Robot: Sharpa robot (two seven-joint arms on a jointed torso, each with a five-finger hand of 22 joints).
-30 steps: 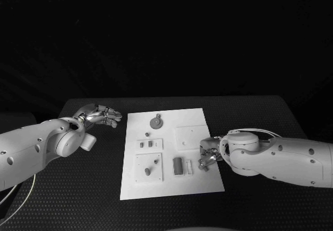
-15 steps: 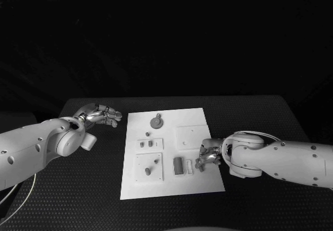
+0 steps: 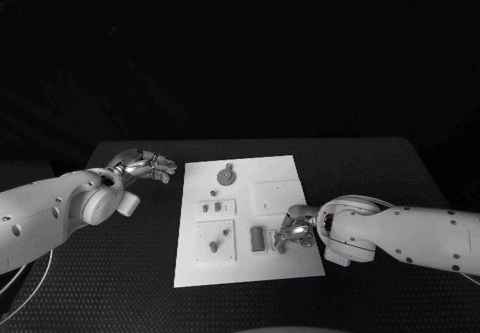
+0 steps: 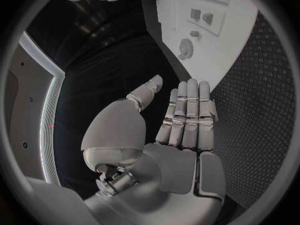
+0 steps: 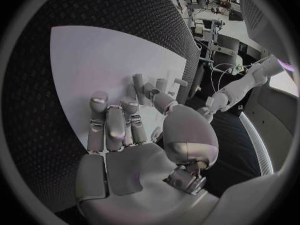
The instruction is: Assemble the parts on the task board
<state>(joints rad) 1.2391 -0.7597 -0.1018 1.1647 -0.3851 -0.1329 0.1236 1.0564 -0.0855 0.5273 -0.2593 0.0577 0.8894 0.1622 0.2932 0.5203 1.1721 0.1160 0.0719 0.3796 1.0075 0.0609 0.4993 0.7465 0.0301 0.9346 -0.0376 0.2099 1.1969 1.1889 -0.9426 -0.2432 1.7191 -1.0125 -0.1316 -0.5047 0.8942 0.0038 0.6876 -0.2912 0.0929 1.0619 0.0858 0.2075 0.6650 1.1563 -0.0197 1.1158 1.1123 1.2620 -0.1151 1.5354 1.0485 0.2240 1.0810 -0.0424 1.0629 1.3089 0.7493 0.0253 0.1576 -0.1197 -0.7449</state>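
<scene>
Right hand [image 3: 294,232] over task board [image 3: 280,270].

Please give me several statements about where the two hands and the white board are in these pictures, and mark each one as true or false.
1. The white rectangular task board lies on the black textured table. True.
2. The silver left hand rests on the board. False: it hovers off the board's left edge, holding nothing.
3. The silver right hand is over the board's right side, beside the dark oblong part. True.
4. The round grey disc part sits at the board's near end. False: it sits at the far end.
5. The left hand's fingers are curled into a fist. False: they are stretched out straight.
</scene>
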